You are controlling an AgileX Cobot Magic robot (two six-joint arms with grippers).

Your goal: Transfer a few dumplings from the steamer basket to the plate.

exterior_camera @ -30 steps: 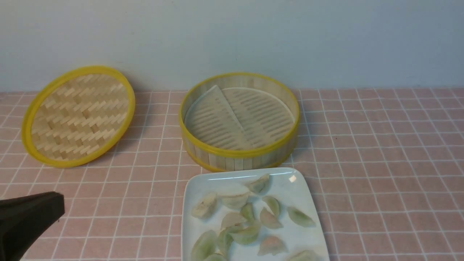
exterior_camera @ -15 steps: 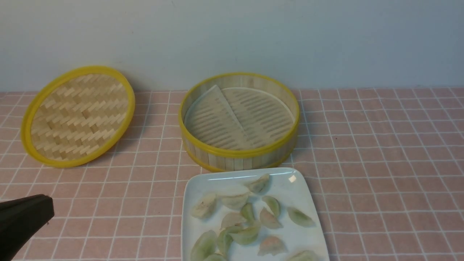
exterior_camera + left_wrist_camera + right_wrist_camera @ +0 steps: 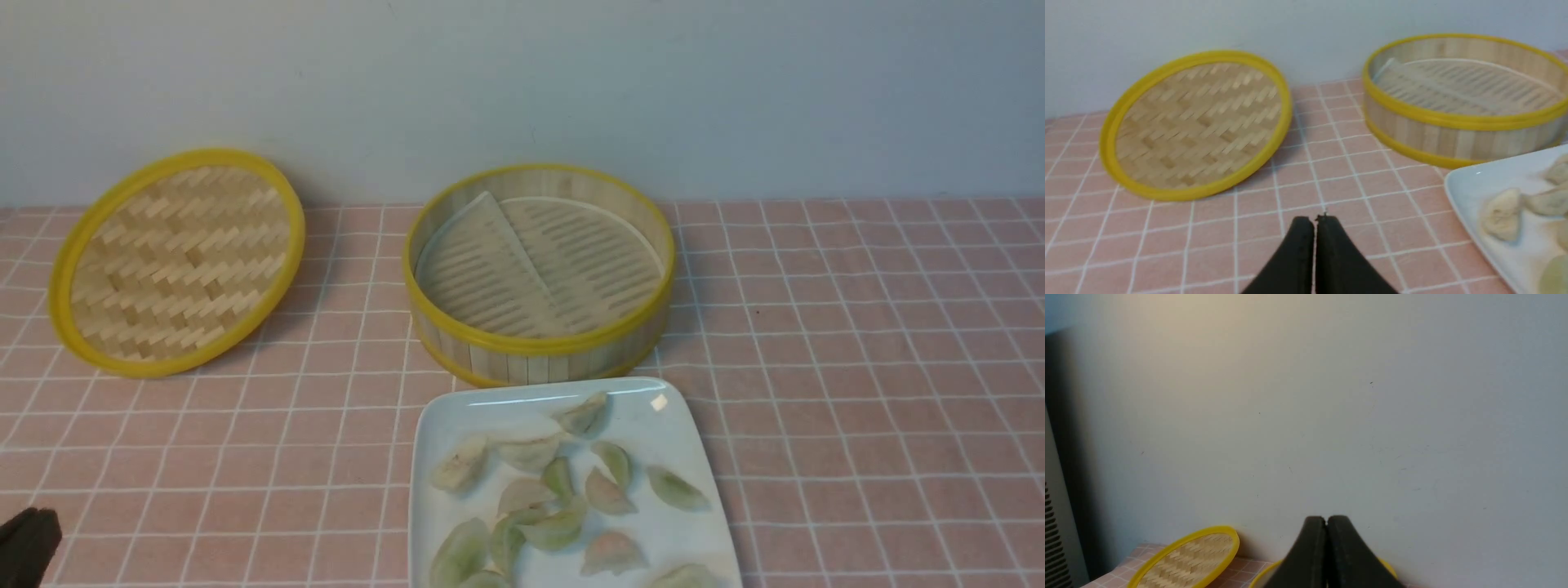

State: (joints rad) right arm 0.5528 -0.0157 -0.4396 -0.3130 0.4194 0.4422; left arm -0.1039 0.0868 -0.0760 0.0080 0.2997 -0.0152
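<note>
A: How are the two tools?

B: The left tool [image 3: 1314, 218] is clenched, its two black tips pressed together with nothing between them. It hangs above the pink checked cloth [image 3: 857, 367] on the table. In the front view only its dark tip [image 3: 28, 535] shows, in the lower left corner. The right tool [image 3: 1326, 518] is clenched too and carries nothing. It points at the pale wall [image 3: 1331, 396], and the front view does not show it.

A: And what lies around them?

B: Beyond the left tool, the flat woven lid [image 3: 175, 261] with a yellow rim stands tilted near the wall. To the right of it sits the steamer basket [image 3: 539, 343]; inside I see only its pale slatted liner [image 3: 571, 261]. Just in front of the basket is the white plate [image 3: 424, 441]; I cannot tell if they touch. The dumplings [image 3: 563, 506] are all on this plate, about a dozen, pale green, whitish and pinkish, some overlapping.
</note>
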